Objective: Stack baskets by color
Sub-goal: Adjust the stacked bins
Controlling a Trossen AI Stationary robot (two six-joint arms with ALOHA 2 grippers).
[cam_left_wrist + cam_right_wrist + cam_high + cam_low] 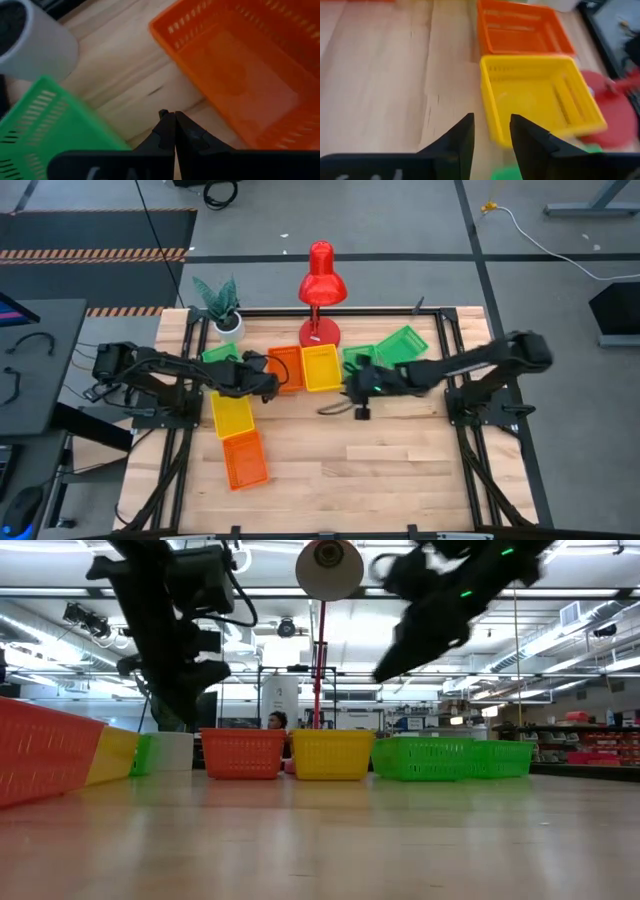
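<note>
Along the far part of the table stand a green basket [216, 355], an orange basket [288, 368], a yellow basket [321, 367] and two more green baskets [404, 345]. Nearer the left, a yellow basket [232, 413] and an orange basket [244, 459] lie end to end. My left gripper [174, 126] is shut and hovers over bare wood between the green basket [40, 130] and the orange basket [250, 75]. My right gripper [491, 131] is open, raised above the table at the near corner of the yellow basket [540, 100], with nothing between its fingers.
A red desk lamp [321, 280] stands at the far middle, its base [615, 112] just beyond the yellow basket. A potted plant in a white pot [222, 305] sits at the far left. The near right half of the wooden table [400, 470] is bare.
</note>
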